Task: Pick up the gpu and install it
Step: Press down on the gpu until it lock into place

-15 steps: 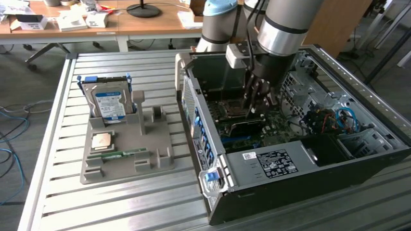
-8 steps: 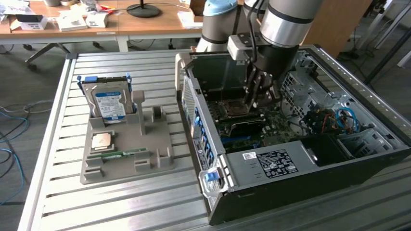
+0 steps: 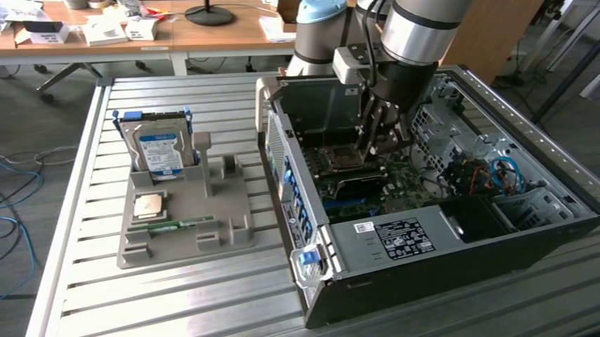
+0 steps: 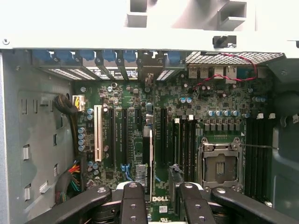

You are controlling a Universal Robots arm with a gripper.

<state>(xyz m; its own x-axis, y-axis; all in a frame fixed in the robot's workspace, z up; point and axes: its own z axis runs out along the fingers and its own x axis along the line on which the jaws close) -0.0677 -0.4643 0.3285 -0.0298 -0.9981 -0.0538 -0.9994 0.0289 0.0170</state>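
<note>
The gpu (image 4: 148, 163) is a thin dark card seen edge-on in the wrist view, standing upright between my fingertips (image 4: 133, 191). My gripper (image 4: 159, 189) is not shut on the gpu. The card stands in one of the dark expansion slots of the green motherboard (image 4: 121, 116). In the exterior view my gripper (image 3: 377, 137) reaches down into the open computer case (image 3: 291, 175), close to the motherboard near the case's rear wall.
A grey holder tray (image 3: 225, 235) on the slatted table carries a hard drive (image 3: 159, 147), a processor chip (image 3: 150, 205) and a memory stick (image 3: 173, 226). In the case are an empty processor socket (image 4: 219, 163), a white slot (image 4: 97, 133), cables (image 3: 487, 172) and a power supply (image 3: 398, 235).
</note>
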